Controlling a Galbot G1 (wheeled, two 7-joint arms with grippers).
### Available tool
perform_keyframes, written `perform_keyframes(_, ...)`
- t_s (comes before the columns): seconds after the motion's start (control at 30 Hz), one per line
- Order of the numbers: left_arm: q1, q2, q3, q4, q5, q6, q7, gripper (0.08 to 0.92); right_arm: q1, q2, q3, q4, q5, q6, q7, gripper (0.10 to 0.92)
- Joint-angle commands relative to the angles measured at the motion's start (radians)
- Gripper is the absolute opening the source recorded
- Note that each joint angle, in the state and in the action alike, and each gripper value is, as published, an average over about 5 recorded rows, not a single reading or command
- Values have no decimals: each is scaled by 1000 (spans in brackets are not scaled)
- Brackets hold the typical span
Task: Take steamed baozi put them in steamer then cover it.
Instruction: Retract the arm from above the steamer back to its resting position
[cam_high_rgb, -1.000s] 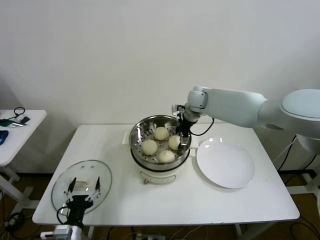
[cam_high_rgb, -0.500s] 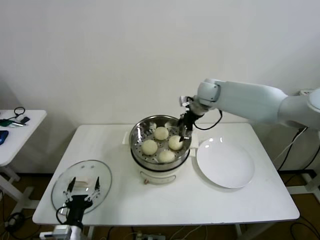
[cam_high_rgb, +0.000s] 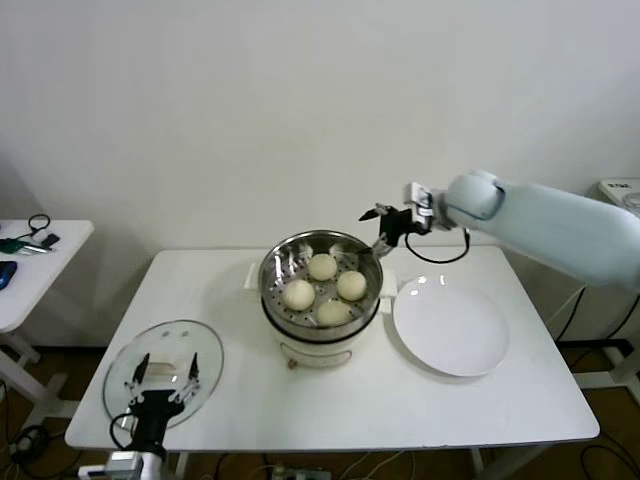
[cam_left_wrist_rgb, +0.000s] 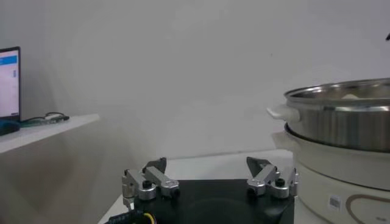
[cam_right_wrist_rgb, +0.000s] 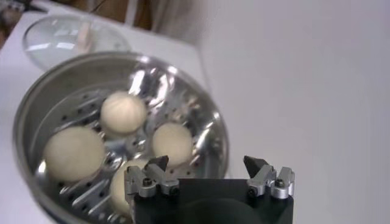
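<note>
Several cream-white baozi (cam_high_rgb: 322, 266) lie on the perforated floor of the steel steamer (cam_high_rgb: 272, 282) at the table's middle; the right wrist view shows them too (cam_right_wrist_rgb: 123, 112) inside the steamer (cam_right_wrist_rgb: 213, 140). My right gripper (cam_high_rgb: 383, 222) is open and empty, raised above the steamer's far right rim (cam_right_wrist_rgb: 206, 163). The glass cover (cam_high_rgb: 200, 352) with its white handle lies flat at the table's front left and shows far off in the right wrist view (cam_right_wrist_rgb: 73, 40). My left gripper (cam_high_rgb: 166, 383) is open and empty at the cover's near edge (cam_left_wrist_rgb: 211, 172), with the steamer (cam_left_wrist_rgb: 341, 122) off to one side.
An empty white plate (cam_high_rgb: 450, 326) lies right of the steamer. A small side table (cam_high_rgb: 30, 262) with cables stands at the far left. The wall is close behind the table.
My right gripper has risen out of the steamer and drawn back up and to the right. The left arm has not moved.
</note>
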Motion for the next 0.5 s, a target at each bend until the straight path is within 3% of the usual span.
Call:
perform_keyframes(0.03, -16, -16, -3, -3, 41, 4, 3, 823, -526, -256, 616, 195, -106, 159, 216, 823)
perform_keyframes(0.5, -66, -26, 5, -13, 175, 24, -11, 823, -1256, -160, 1400, 351, -251, 172, 314, 823)
